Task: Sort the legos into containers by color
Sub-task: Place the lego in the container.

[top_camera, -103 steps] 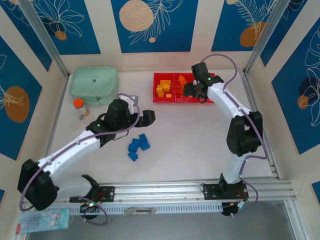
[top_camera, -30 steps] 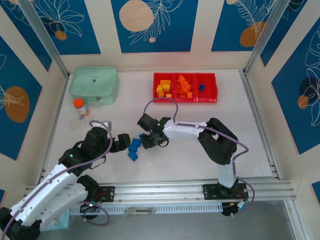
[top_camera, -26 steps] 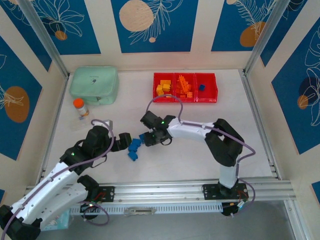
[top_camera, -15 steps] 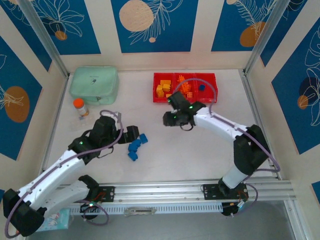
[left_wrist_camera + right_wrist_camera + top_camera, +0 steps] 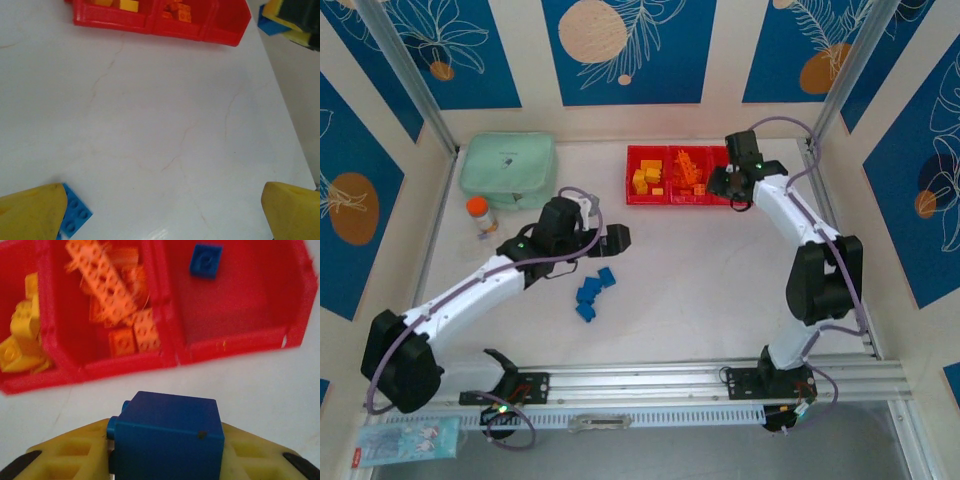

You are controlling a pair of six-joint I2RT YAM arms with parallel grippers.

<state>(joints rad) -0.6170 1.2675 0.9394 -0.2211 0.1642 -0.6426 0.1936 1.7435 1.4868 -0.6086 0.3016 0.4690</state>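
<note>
Left gripper [image 5: 616,237] hangs at centre left of the overhead frame, to the right of a mint-green case [image 5: 508,170] and a small orange-capped bottle [image 5: 478,213]. Its yellow fingers [image 5: 32,210] stand wide apart in the bottom corners of its wrist view, with nothing between them. Over the last second this arm has swung up from the lower left, and it is as empty now as it was then.

Just below it, loose blue legos [image 5: 590,295] lie in a small cluster on the white table [image 5: 720,290]. One of them sits right beside the left fingertip at the bottom left of the wrist view. The cluster looks one brick smaller than a few seconds ago.

Further right, at upper centre, are the containers [image 5: 670,201], three red bins joined in a row. The left bin holds yellow legos [image 5: 645,179] and the middle bin orange legos [image 5: 686,172]. The right bin holds a single blue lego [image 5: 205,260], seen at the top of the right wrist view.

The right gripper [image 5: 725,188] is at upper right, by the front of the right bin. A second ago it was down at the blue cluster in mid-frame, and it has since travelled up and to the right. It is clamped on a blue brick [image 5: 167,432] at the bottom centre of its wrist view. The brick is on the near side of the bins' front wall, roughly opposite the divider between the orange and blue compartments.

The pick appears done and the carry almost finished. What remains is moving over the right bin and letting go, then clearing the rest of the cluster.
</note>
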